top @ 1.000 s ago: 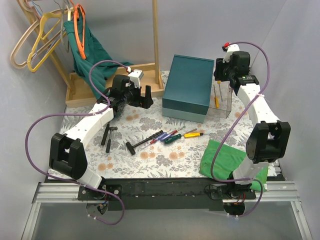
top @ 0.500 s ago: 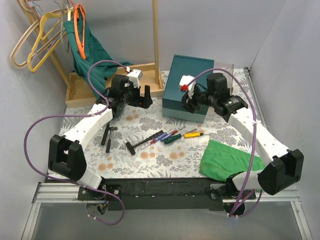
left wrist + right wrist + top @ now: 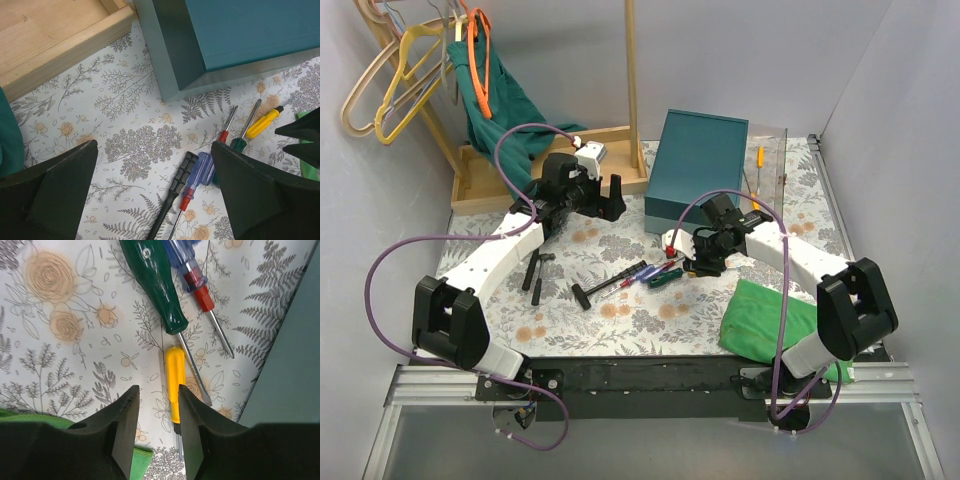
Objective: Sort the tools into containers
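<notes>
Several screwdrivers lie mid-table: blue-handled, green, yellow. A black hammer lies left of them. My right gripper hangs low over them, open and empty. In the right wrist view the yellow handle lies just ahead, partly behind the right finger. My left gripper is wide open and empty, high over the table; its view shows the black handle and the blue screwdriver. A clear container holds another yellow screwdriver.
A teal box stands at the back centre beside the clear container. A wooden tray with green cloth is at the back left. Two black tools lie left. A green cloth lies at the front right.
My right arm has swung from over the clear container down and left to the screwdrivers mid-table. The left arm has barely moved.
</notes>
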